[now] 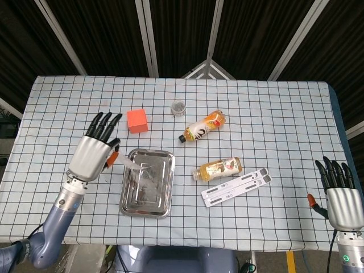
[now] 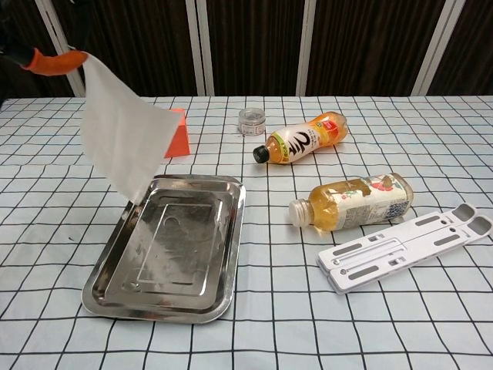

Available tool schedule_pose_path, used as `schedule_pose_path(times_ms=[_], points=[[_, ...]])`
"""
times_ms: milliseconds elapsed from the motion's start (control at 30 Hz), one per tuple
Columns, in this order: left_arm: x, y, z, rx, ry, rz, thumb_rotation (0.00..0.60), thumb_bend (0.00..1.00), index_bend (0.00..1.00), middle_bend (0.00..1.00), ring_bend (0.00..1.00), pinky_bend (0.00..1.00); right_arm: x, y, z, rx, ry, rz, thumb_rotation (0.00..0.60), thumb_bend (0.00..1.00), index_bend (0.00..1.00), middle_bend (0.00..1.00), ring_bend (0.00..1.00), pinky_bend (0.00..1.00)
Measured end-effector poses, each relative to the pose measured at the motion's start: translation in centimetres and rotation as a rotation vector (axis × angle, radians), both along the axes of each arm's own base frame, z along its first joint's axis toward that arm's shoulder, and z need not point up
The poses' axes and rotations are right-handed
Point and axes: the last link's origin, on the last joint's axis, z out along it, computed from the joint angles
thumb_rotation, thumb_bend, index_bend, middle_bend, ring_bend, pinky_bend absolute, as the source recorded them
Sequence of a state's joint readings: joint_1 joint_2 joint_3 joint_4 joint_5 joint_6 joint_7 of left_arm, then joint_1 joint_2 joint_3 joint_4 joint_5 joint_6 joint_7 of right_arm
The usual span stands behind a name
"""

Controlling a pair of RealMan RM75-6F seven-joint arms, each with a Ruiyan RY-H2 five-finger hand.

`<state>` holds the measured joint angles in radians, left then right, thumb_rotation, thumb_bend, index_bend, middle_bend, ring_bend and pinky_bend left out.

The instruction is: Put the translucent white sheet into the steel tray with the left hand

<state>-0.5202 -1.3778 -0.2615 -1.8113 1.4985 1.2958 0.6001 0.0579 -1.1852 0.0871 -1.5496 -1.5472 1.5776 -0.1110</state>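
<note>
Translucent sheet [image 2: 123, 142] pinched by left robot hand [image 1: 94, 152], hanging over steel tray's [image 2: 108, 266] left rim. Right robot hand [image 1: 342, 200] empty, fingers spread, at bench [image 1: 284, 125] edge.

My left hand [image 1: 92, 153] holds the sheet [image 2: 122, 144] up, and it hangs just right of my hand, over the tray's [image 1: 129, 203] far-left corner. The cube [image 1: 137, 120] is beyond my fingertips. Two bottles [image 1: 202, 127] [image 1: 218, 168], the jar [image 1: 178, 107] and the flat stand [image 1: 236, 187] lie farther right. My right hand [image 1: 343, 200] is far right.
</note>
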Motion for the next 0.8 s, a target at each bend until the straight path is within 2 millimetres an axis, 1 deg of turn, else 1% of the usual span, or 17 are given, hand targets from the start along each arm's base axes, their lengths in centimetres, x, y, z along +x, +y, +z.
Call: schedule_pose_path(times_ms=[100,233,400,500,600,800], points=[[0.6,-0.6,-1.4,-0.027,0.005,-0.018,0.600,0.49,0.61,0.04,0.00,0.00,0.0,0.0,0.0,0.001,-0.002,-0.001,0.600,0.33,0.00,0.00,0.00,0.00],[0.3,-1.5,-3.1,-0.068,0.033,-0.016,0.600,0.49,0.61,0.05,0.00,0.00,0.0,0.0,0.1,0.002,-0.003,-0.002,0.600,0.33,0.00,0.00,0.00,0.00],[-1.0,-2.7,-5.2,-0.127,0.072,0.010,0.600,0.49,0.60,0.05,0.00,0.00,0.0,0.0,0.0,0.005,-0.005,-0.003,0.600,0.33,0.00,0.00,0.00,0.00],[-2.2,-4.0,-6.3,-0.176,0.089,0.032,0.600,0.49,0.60,0.05,0.00,0.00,0.0,0.0,0.0,0.006,-0.006,-0.006,0.600,0.33,0.00,0.00,0.00,0.00],[-3.1,-5.1,-7.0,-0.212,0.089,0.051,0.600,0.49,0.60,0.05,0.00,0.00,0.0,0.0,0.0,0.006,-0.005,-0.007,0.600,0.33,0.00,0.00,0.00,0.00],[-4.3,-6.7,-7.5,-0.262,0.086,0.080,0.600,0.49,0.60,0.05,0.00,0.00,0.0,0.0,0.0,0.008,-0.005,-0.007,0.600,0.33,0.00,0.00,0.00,0.00]])
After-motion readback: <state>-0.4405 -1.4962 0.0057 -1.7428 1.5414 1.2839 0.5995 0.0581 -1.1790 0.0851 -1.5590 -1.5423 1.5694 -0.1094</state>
